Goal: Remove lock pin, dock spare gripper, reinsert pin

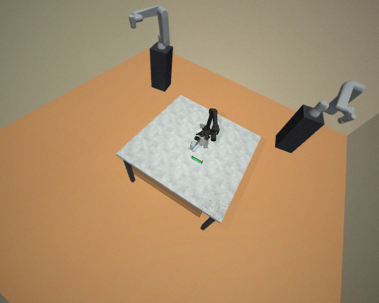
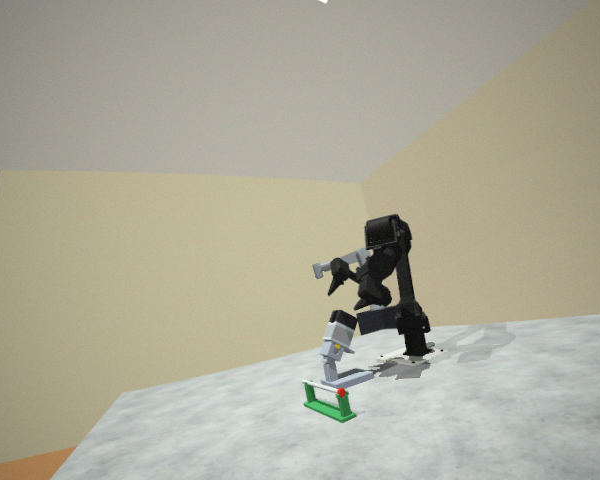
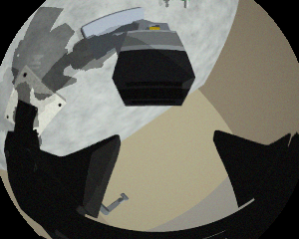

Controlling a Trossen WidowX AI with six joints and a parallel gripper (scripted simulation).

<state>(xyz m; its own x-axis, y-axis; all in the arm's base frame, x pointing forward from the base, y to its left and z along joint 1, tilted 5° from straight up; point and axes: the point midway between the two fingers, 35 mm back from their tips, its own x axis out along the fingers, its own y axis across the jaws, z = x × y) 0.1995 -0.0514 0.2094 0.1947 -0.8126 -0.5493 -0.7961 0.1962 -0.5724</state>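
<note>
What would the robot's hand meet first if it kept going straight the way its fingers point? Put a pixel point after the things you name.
Probably the black end [image 1: 196, 138] [image 2: 343, 317] [image 3: 153, 75] of the upright grey piece, just beyond the open hand [image 1: 201, 136] [image 2: 342, 301] [image 3: 168, 138]. Depth is unclear, so it might pass between the fingers.

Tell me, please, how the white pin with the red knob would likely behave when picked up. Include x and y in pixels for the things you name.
The white pin [image 2: 321, 386] looks stiff, running straight across the green rack [image 2: 327, 410]. Its slim, rod-like shape suggests it might roll or twist if gripped off-centre.
</note>
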